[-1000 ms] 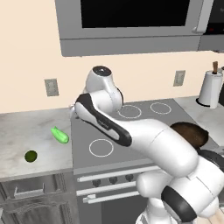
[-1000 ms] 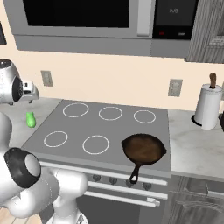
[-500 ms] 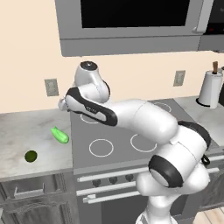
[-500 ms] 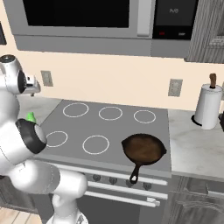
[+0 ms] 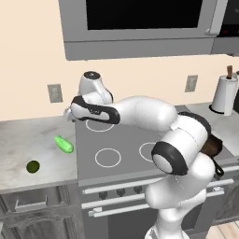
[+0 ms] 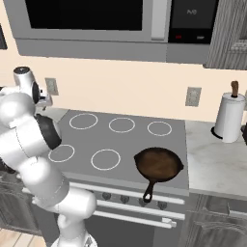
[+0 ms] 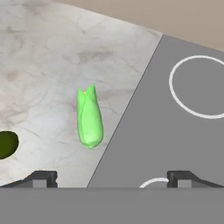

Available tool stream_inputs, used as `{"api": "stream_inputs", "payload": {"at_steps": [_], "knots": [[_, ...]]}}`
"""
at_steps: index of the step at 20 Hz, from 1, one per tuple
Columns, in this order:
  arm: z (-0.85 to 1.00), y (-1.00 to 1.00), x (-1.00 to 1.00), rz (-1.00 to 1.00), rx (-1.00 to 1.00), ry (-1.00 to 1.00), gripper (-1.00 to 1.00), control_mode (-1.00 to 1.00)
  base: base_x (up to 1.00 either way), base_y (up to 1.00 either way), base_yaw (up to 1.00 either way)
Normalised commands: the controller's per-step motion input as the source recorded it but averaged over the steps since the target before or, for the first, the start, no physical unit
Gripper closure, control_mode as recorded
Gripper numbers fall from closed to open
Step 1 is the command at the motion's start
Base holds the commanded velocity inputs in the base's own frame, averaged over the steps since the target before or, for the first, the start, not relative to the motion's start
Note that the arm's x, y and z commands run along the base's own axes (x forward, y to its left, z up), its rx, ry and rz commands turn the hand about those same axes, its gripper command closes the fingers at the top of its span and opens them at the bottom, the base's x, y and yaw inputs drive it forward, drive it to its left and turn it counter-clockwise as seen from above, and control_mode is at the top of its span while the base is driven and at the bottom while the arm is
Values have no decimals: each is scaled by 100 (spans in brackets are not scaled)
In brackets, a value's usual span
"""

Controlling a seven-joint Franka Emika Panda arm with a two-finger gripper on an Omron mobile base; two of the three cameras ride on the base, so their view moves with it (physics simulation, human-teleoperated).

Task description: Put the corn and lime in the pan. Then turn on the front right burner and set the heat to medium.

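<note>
**Corn and lime both on the surface, pan sitting empty on the stove**

Corn (image 5: 63,144) is lying flat on the marble surface (image 5: 28,135) left of the stove (image 5: 126,154), just beside the stove's edge but not touching it as far as I can see. From my hand cam the corn (image 7: 89,117) sits a bit left of centre, pointed end away from the camera. Lime (image 5: 32,166) is on the same surface, nearer the front edge and further from the stove than the corn, apart from it. In the hand cam the lime (image 7: 7,144) is cut off at the left edge.

Pan (image 6: 158,165) is on the front right burner with its handle poking toward the front edge of the stove, nothing in it. In the left base view it's mostly hidden behind the arm, so I'm going by the right one.

End effector (image 7: 111,178) is hanging above the seam between surface and stove, looking down at the corn. Fingers (image 7: 40,178) are spread wide apart, one over the marble and one over the stove top, and there's nothing between them. It isn't touching the corn or the lime.

Paper towel roll (image 6: 228,118) stands on the surface to the right of the stove, well away from everything.
</note>
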Motion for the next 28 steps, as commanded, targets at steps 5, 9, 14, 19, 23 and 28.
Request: {"api": "stream_inputs", "payload": {"at_steps": [5,9,14,19,23,28], "knots": [[-53,0,38,0,0,9,-100,-100,0,0,0],[-29,0,35,0,0,11,-100,-100,0,0,0],[-14,21,3,3,0,11,-100,-100,0,0,0],[0,35,-13,4,0,5,-100,-100,0,0,0],[-6,31,-2,0,-6,1,-100,-100,0,0,0],[-25,29,0,0,-8,1,-100,-100,0,0,0]]}}
